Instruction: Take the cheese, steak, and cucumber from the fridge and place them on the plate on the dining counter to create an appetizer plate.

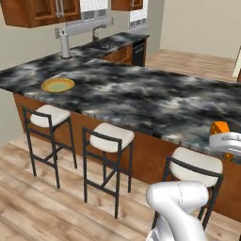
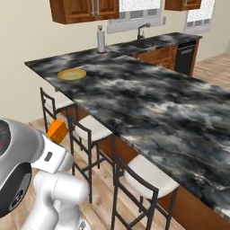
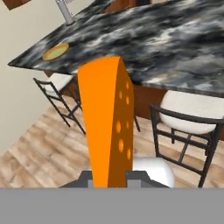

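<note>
My gripper is shut on the cheese, an orange wedge with holes that stands upright between the fingers. The same cheese hangs in the air beside the stools, below and short of the dining counter with its dark marbled top. The plate, yellow-rimmed with a pale centre, lies bare near the counter's far left end, well away from the cheese. Steak, cucumber and fridge are out of view.
Three white-cushioned black stools line the counter's near side above the wooden floor. A paper towel holder and a sink with faucet stand on the back counter under wooden cabinets.
</note>
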